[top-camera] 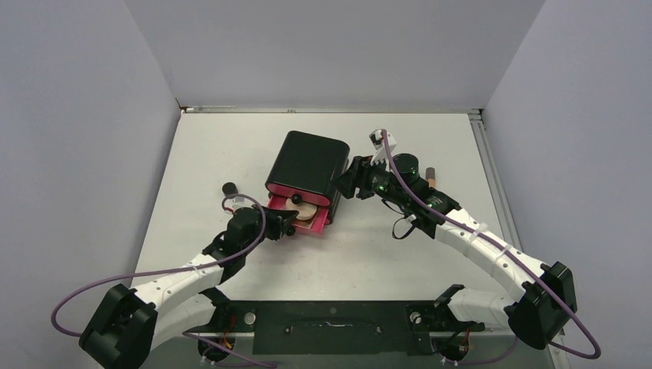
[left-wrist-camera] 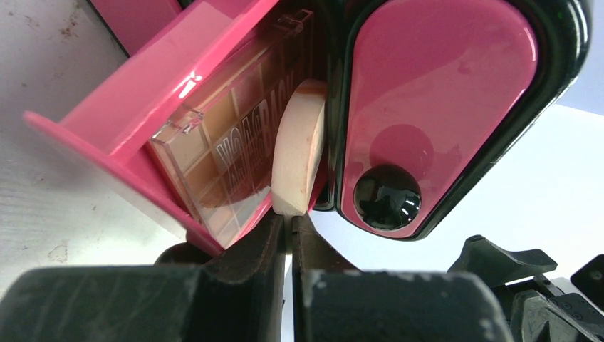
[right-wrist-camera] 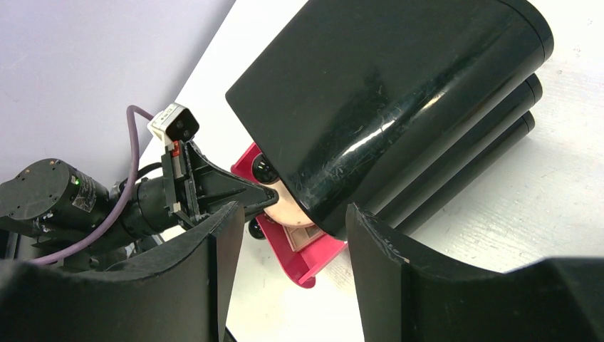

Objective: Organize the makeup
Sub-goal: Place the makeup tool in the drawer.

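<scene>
The left gripper [left-wrist-camera: 288,231], jaws closed, sits at the peach disc's [left-wrist-camera: 299,153] lower edge in the open drawer [left-wrist-camera: 107,135]; right jaws half-open beside the cabinet [right-wrist-camera: 399,92], gripping nothing.

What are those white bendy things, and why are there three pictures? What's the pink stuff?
The white bendy things are two robot arms bolted to a table. Each ends in a gripper, a hand with two fingers. One picture looks down from above. The other two come from small cameras on each wrist, so you see that arm's own fingers up close.

The big black box is a cabinet with pink drawers. One drawer is pulled out. In it are an eyeshadow palette with little colour squares and a round peach disc.

The left gripper is shut, right at the disc's edge, but I can't tell if it pinches it. The right gripper is open at the cabinet's corner, holding nothing. A small black jar sits on the table too.
</scene>
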Robot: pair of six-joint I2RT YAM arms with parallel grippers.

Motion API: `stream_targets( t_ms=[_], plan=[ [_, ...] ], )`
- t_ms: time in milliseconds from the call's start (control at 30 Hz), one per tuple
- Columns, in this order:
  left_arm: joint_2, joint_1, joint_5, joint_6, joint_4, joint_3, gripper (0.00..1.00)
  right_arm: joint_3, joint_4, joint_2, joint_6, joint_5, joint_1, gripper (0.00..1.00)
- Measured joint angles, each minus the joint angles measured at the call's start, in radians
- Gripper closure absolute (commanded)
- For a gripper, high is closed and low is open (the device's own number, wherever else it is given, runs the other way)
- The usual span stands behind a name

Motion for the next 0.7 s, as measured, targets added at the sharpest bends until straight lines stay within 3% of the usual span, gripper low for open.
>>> stream_targets(
  t_ms=[267, 700],
  plan=[
    [-0.003, 0.0, 0.02, 0.019, -0.016, 0.021, 0.65, -0.006, 0.0, 0.0, 0.0, 0.0, 0.0, 0.48],
    [-0.126, 0.027, -0.006, 0.092, -0.219, 0.075, 0.52, -0.006, 0.001, 0.0, 0.0, 0.0, 0.0, 0.48]
  ],
)
